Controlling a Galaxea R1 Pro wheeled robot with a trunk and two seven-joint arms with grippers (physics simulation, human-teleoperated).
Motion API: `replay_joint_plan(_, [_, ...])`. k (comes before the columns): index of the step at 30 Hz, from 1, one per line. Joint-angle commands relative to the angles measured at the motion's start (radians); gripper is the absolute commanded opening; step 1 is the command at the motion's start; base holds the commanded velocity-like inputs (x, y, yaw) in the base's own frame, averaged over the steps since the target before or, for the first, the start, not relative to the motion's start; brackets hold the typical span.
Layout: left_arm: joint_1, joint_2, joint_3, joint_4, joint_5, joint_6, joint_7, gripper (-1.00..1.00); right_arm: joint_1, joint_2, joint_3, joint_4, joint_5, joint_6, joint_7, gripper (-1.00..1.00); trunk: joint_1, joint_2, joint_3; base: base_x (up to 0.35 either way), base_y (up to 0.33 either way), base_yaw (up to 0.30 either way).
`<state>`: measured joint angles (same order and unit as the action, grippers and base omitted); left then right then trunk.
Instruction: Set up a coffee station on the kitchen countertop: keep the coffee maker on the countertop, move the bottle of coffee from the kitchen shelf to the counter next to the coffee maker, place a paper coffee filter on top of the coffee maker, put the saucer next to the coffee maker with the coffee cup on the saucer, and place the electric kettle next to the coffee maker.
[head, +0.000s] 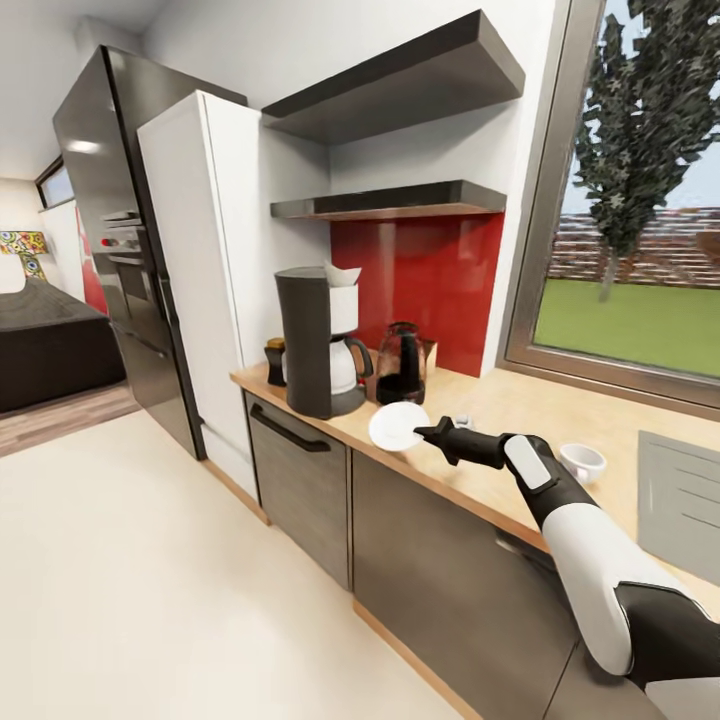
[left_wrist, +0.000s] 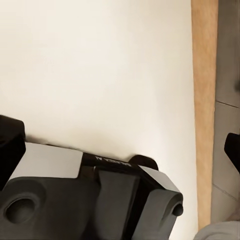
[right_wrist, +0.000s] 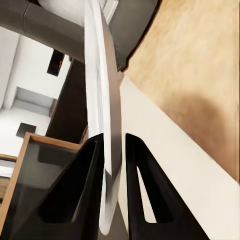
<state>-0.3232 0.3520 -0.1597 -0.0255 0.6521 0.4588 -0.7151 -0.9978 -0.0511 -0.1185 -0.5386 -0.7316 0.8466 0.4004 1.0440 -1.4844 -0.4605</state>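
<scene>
While your right gripper (head: 425, 434) reaches over the surface (head: 520, 400) in the head view, it pinches the saucer (head: 398, 426) by its rim, held just beside the coffee maker's (head: 318, 340) base. A filter (head: 340, 275) sits atop the coffee maker, the kettle (head: 402, 362) stands close beside it, and the cup (head: 582, 462) stands well apart. Your left wrist view shows pale floor (left_wrist: 100, 65); I cannot tell that gripper's state. Your right wrist view shows both fingers (right_wrist: 85, 185) clamped on the saucer's (right_wrist: 102, 100) edge.
</scene>
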Motion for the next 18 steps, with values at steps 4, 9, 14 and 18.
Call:
replay_joint_plan(4, [0.0, -0.002, -0.008, -0.001, 0.011, -0.018, -0.001, 1.0, -0.001, 0.002, -0.006, 0.0, 0.001, 0.006, -0.011, -1.0, 0.0, -0.001, -0.001, 0.206, 0.029, 0.0])
replay_joint_plan(9, [0.0, -0.004, -0.008, -0.001, 0.011, -0.04, -0.001, 1.0, -0.001, 0.002, -0.006, 0.0, 0.001, 0.006, -0.02, -1.0, 0.0, -0.001, -0.001, 0.121, 0.014, 0.0])
replay_joint_plan(14, [0.0, -0.005, -0.005, -0.001, 0.011, -0.047, -0.001, 1.0, -0.001, 0.003, -0.006, 0.001, 0.001, 0.006, -0.023, -1.0, 0.0, -0.001, -0.001, 0.118, 0.003, 0.0])
replay_joint_plan(18, [0.0, -0.004, -0.003, -0.001, 0.011, -0.048, -0.001, 1.0, -0.001, 0.004, -0.007, 0.003, 0.001, 0.006, -0.036, -1.0, 0.0, -0.001, -0.001, 0.056, 0.0, 0.0])
